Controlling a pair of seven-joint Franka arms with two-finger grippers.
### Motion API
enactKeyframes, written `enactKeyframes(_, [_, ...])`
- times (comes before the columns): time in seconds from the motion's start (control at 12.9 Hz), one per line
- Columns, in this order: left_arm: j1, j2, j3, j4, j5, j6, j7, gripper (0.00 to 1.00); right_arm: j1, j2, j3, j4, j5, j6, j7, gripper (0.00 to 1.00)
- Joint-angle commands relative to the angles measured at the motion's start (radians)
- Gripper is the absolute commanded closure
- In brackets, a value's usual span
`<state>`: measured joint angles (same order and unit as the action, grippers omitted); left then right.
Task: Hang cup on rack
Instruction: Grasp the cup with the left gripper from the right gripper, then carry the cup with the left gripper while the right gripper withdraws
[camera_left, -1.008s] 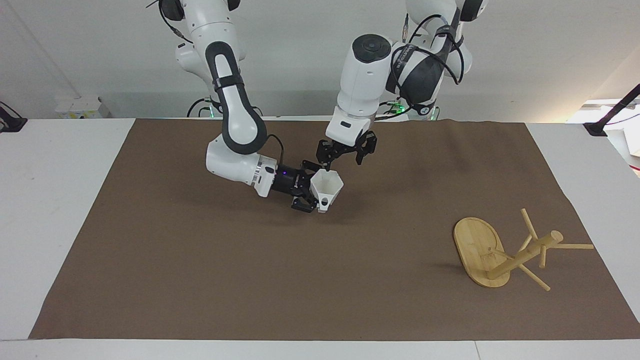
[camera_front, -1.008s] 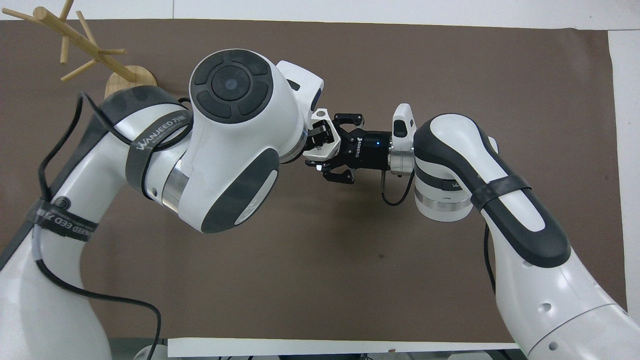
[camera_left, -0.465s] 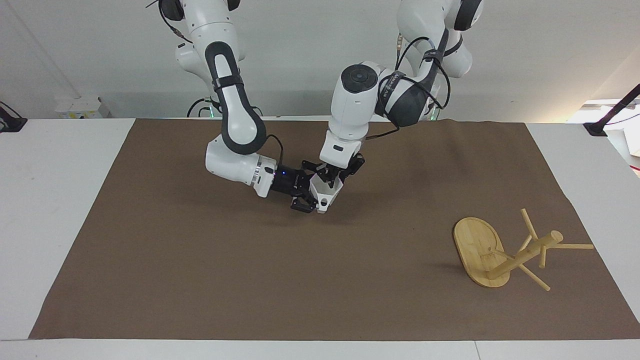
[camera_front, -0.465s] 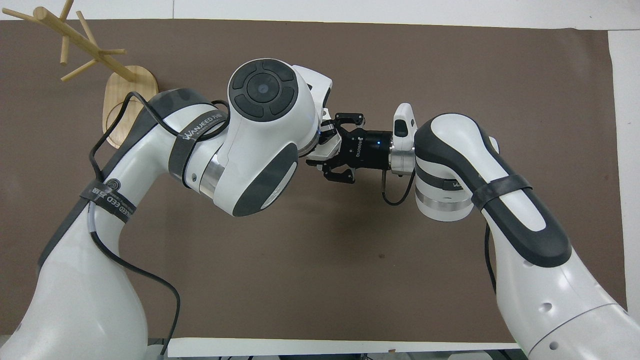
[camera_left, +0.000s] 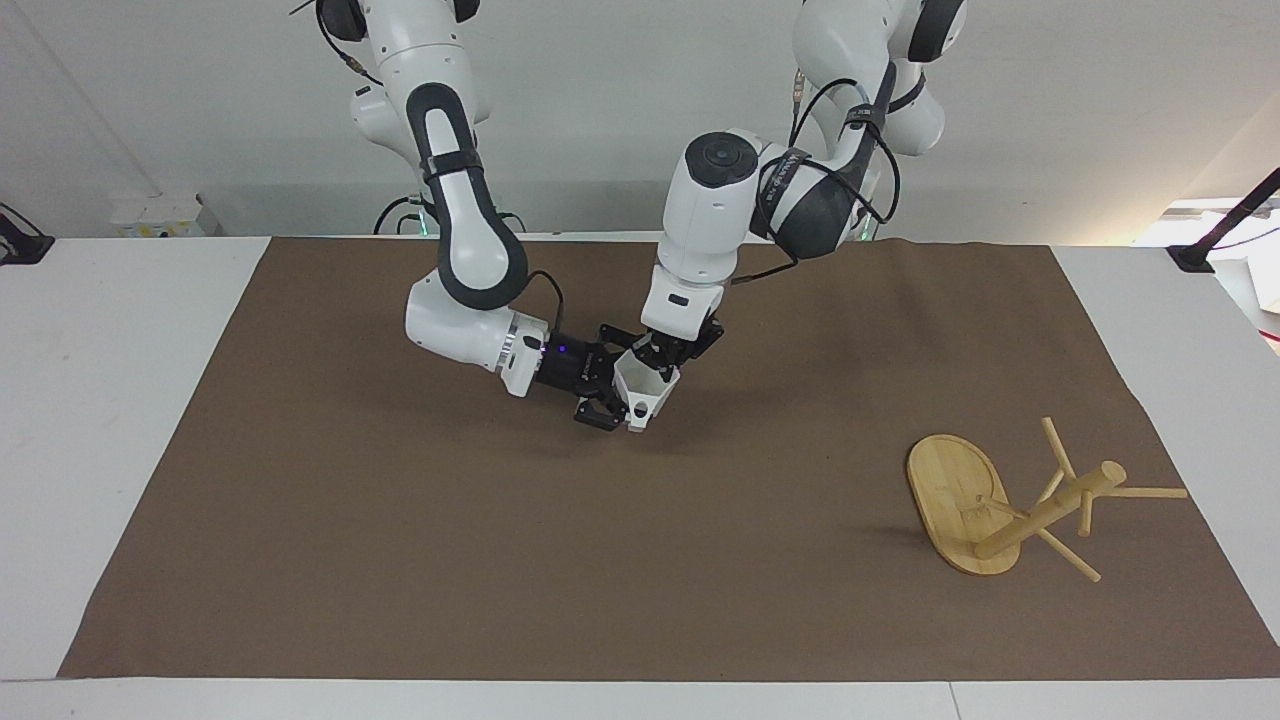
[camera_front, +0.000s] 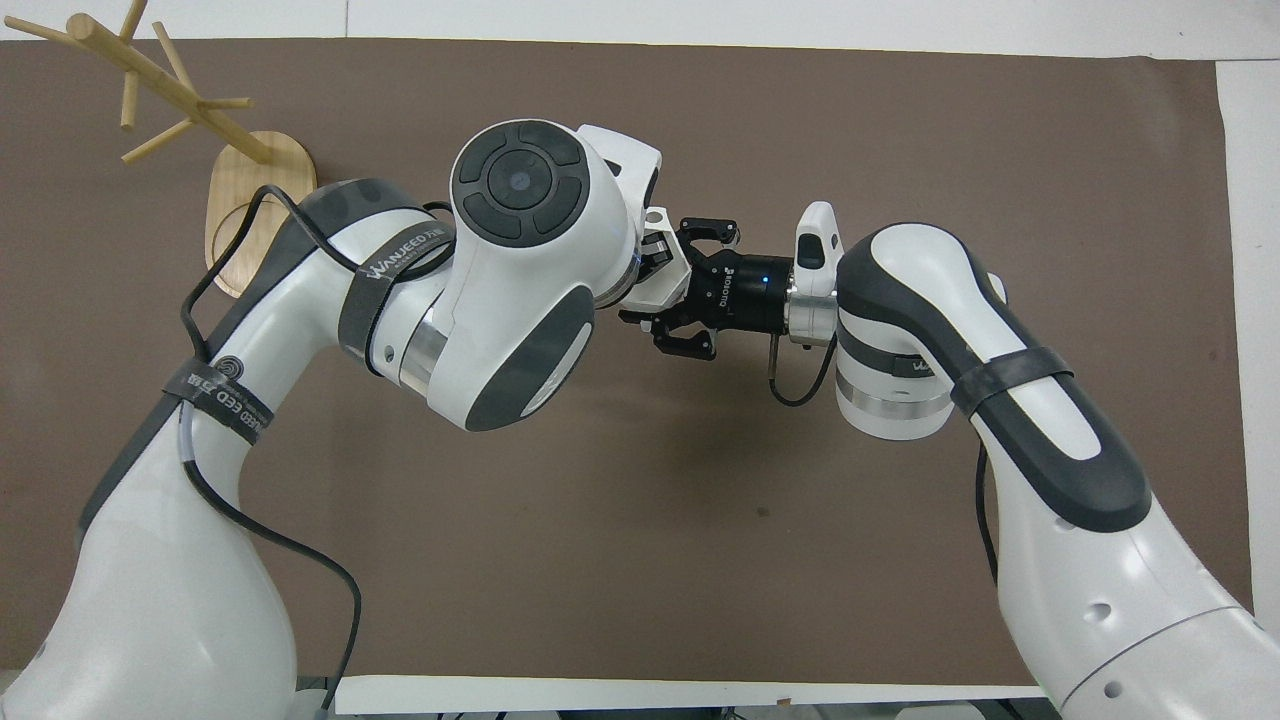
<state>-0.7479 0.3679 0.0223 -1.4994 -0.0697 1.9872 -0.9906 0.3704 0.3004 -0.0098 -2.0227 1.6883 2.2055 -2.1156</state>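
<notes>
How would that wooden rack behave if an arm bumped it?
The rack would probably stay stiff; it looks like solid bamboo. Its flat oval base suggests it would resist tipping, though a knock high on the post might rock it. The thin pegs look like its weakest parts and might snap or catch a gripper.

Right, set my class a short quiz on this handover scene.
1. True or false: the left gripper is at the rim of the cup.
2. What holds the cup from the side, up off the table? A the left gripper; B the right gripper; C nothing, it stands on the table.
3. Fill in: the rack stands toward the ___ arm's end of the table.

Key: 1 true; 2 B; 3 left.
</notes>
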Motion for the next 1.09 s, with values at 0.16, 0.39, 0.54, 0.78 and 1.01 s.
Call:
enactKeyframes(0.16, [-0.013, -0.03, 0.018, -0.086, 0.106, 0.112, -0.022, 1.0, -0.068, -0.072, 0.004, -0.017, -0.037, -0.036, 0.006, 0.0])
enactKeyframes(0.39, [0.03, -0.131, 0.025, -0.282, 0.113, 0.347, -0.033, 1.0, -0.201, -0.079, 0.002, -0.017, -0.236, -0.18, 0.005, 0.0])
enactKeyframes(0.54, [0.094, -0.21, 0.024, -0.427, 0.113, 0.535, -0.034, 1.0, -0.325, -0.081, 0.002, -0.014, -0.39, -0.289, 0.008, 0.0])
enactKeyframes(0.78, [0.192, -0.282, 0.022, -0.664, 0.113, 0.921, -0.034, 1.0, -0.509, -0.089, -0.002, 0.024, -0.696, -0.403, 0.064, 0.0])
enactKeyframes(1.01, [0.292, -0.287, 0.021, -0.787, 0.113, 1.218, -0.113, 1.0, -0.605, -0.133, -0.001, 0.119, -1.038, -0.47, 0.311, 0.0])
